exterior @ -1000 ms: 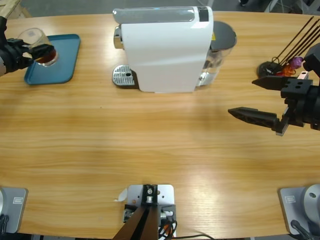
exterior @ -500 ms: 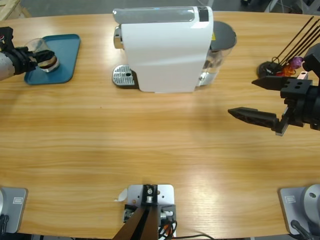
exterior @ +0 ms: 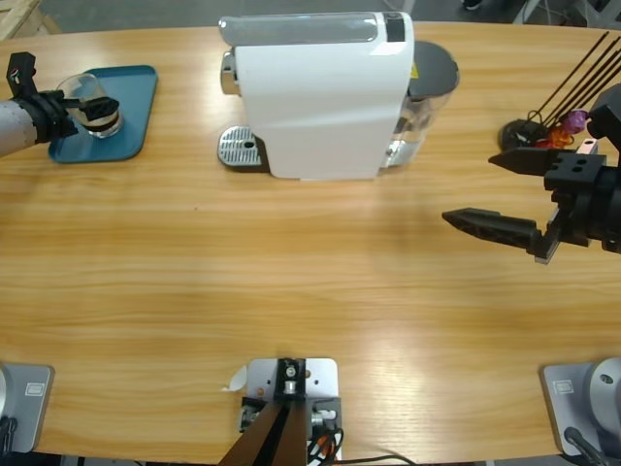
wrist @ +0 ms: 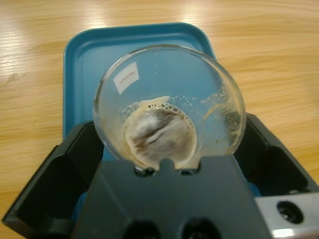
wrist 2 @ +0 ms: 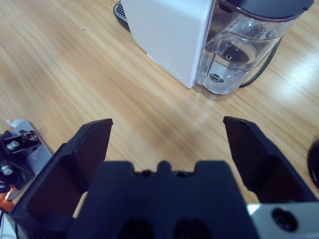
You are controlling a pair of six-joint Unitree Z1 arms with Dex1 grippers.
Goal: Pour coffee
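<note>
Wooden table, white coffee machine at the far middle. Left gripper pinches a clear glass over the blue tray; coffee lies shallow at its bottom, glass mouth pointing up. Right gripper spread, empty, well apart on the opposite side.

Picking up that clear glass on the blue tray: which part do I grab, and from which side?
Take the clear round drinking glass across its side wall, coming in level from the blue plastic tray's outer end, where the left gripper already sits. It stands upright with dark coffee in its bottom, so a side hold should keep it level.
</note>
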